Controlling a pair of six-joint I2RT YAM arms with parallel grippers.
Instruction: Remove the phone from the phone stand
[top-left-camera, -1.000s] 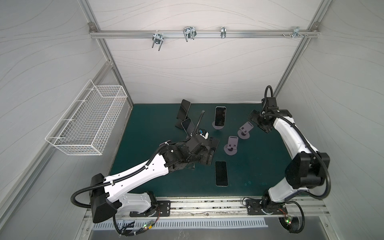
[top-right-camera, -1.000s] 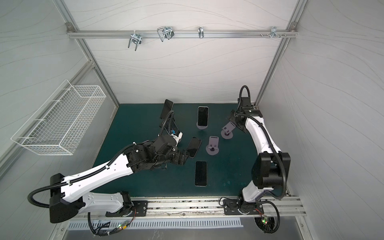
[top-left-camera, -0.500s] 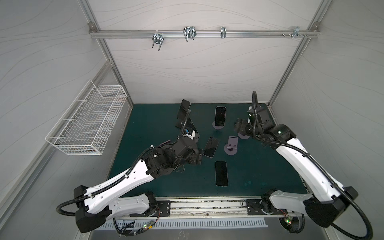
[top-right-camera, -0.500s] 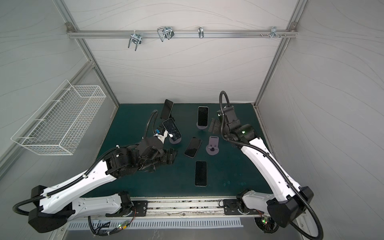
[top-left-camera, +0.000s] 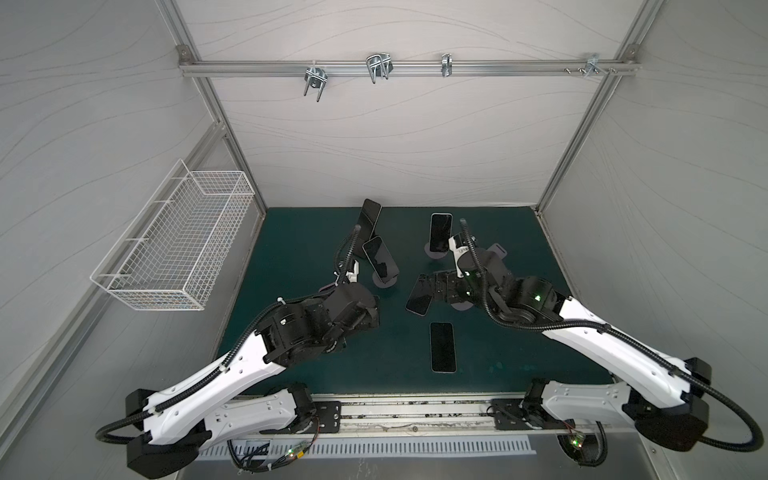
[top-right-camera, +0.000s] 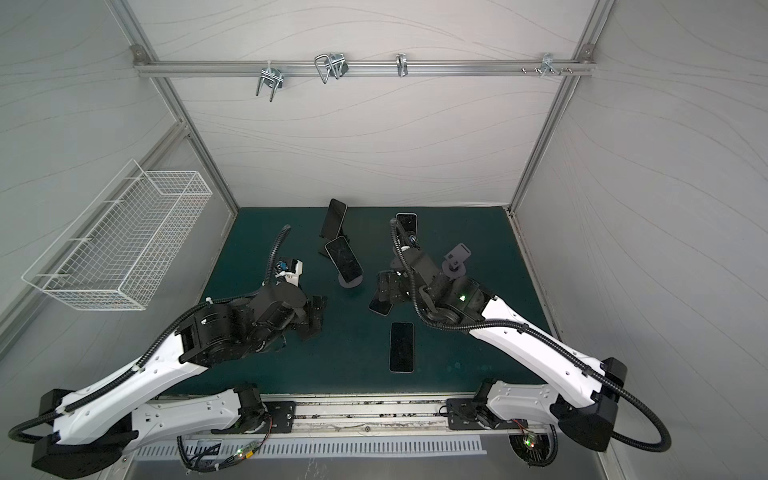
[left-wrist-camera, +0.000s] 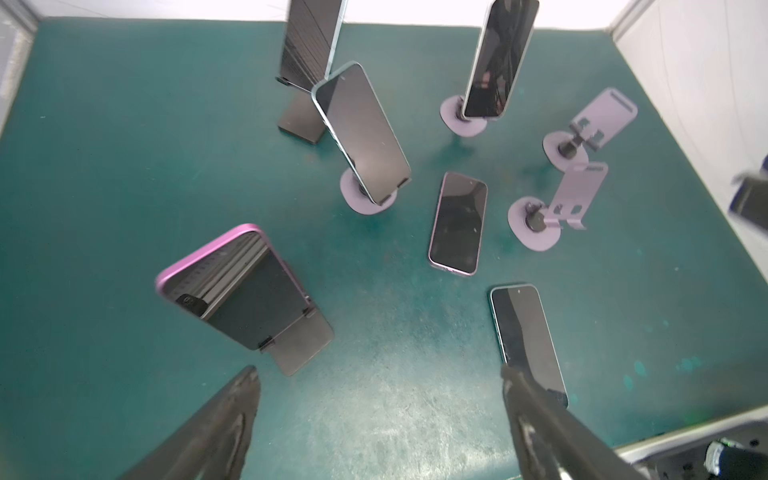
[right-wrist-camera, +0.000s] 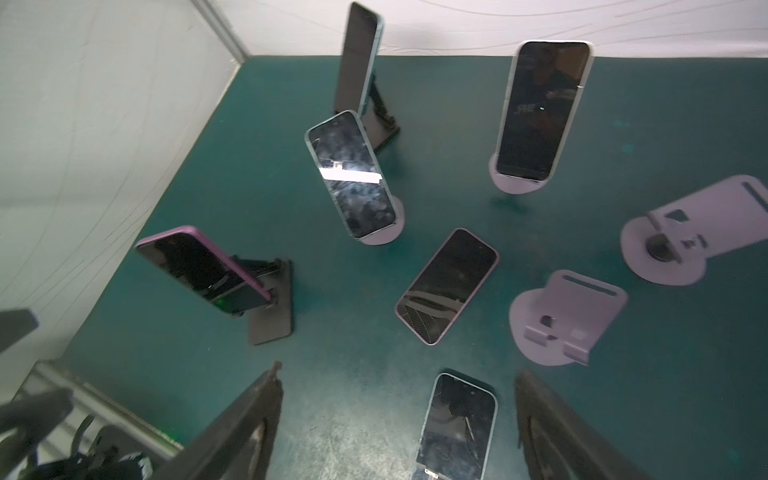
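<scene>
Green mat on the bench (left-wrist-camera: 124, 166), and the job looks roughly a third done. A purple-edged phone (left-wrist-camera: 457, 224) lies flat mid-bench and a teal-edged phone (left-wrist-camera: 525, 336) lies flat toward the front edge, beside two empty lilac stands (left-wrist-camera: 557, 203). Four are left propped: the pink phone (left-wrist-camera: 237, 291) on a black stand (left-wrist-camera: 299, 345) near the left edge, a tilted phone (left-wrist-camera: 361, 133) mid-bench, and a back-left phone (left-wrist-camera: 311, 37) and back-middle phone (left-wrist-camera: 498, 58) along the far edge. The left tool (left-wrist-camera: 382, 415) and right tool (right-wrist-camera: 399, 424) are both spread wide, holding nothing. Funny bit: in both top views the left arm (top-left-camera: 291, 328) pretty much buries the pink phone, and the right arm (top-left-camera: 519, 299) mostly covers one empty stand. Only the wrist views show them properly.
</scene>
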